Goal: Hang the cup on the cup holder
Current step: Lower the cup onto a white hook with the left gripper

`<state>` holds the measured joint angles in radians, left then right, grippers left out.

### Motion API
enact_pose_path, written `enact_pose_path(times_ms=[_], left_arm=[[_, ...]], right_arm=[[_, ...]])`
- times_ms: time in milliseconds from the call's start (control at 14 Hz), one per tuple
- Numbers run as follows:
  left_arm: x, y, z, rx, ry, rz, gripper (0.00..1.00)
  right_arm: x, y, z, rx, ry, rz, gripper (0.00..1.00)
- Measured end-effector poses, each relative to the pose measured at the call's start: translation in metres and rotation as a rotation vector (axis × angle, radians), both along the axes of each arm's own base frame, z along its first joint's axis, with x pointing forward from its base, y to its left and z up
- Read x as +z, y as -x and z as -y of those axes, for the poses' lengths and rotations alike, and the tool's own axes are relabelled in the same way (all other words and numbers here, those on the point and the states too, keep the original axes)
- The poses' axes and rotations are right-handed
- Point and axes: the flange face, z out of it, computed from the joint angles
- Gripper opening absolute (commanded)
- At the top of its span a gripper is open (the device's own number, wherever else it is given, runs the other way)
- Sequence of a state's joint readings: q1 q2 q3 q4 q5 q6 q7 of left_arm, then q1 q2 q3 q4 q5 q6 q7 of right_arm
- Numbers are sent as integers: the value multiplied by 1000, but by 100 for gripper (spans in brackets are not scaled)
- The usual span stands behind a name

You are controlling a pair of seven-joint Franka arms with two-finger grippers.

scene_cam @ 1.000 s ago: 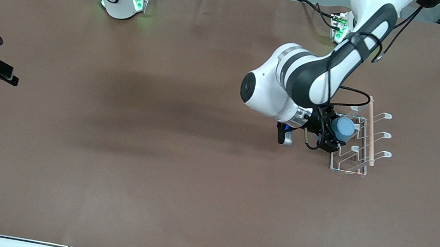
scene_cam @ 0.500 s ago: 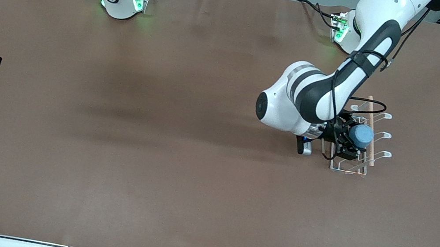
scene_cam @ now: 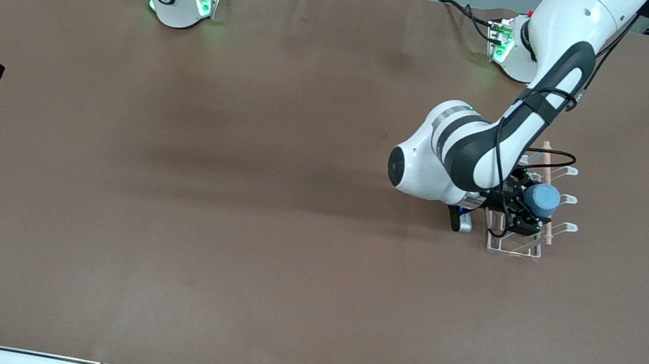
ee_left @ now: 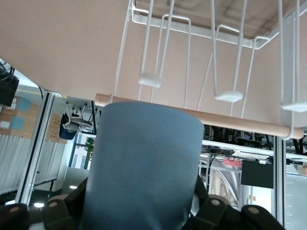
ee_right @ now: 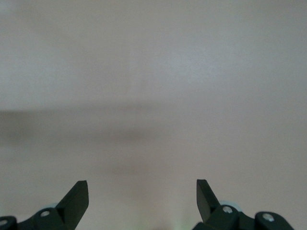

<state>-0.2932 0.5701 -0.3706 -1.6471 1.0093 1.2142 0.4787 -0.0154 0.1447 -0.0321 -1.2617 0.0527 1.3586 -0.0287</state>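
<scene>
The left gripper (scene_cam: 523,214) clamps the cup (scene_cam: 542,199) over the cup holder (scene_cam: 526,245), needing alignment onto a prong (right gripper (ee_right: 142,199) waits wide open).

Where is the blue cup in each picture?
Front view: the cup is held by the left gripper over the cup holder, at the left arm's end of the table.
Left wrist view: the cup fills the lower middle, between the fingers.
Right wrist view: not in it; only the right gripper, open, waiting.
Shared landmark: the holder's wooden rod, right by the cup.
</scene>
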Motion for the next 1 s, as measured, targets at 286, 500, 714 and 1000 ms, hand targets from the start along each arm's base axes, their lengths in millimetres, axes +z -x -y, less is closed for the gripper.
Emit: enact_pose_path(times_ms=[286,500,714,1000], left_arm=[[-13,8,-2,13,-21,27,27],[-15,7,-3,11,-10,32,27],[-19,1,-9,20,30,45,27],[-26,0,-9,22,39,54,27]], right_arm=[[-8,10,1,-69,-7,3,99],[-15,24,-5,-77,0,34,99],[-17,38,-7,-77,5,40,100],[-14,40,3,-79,4,54,100]])
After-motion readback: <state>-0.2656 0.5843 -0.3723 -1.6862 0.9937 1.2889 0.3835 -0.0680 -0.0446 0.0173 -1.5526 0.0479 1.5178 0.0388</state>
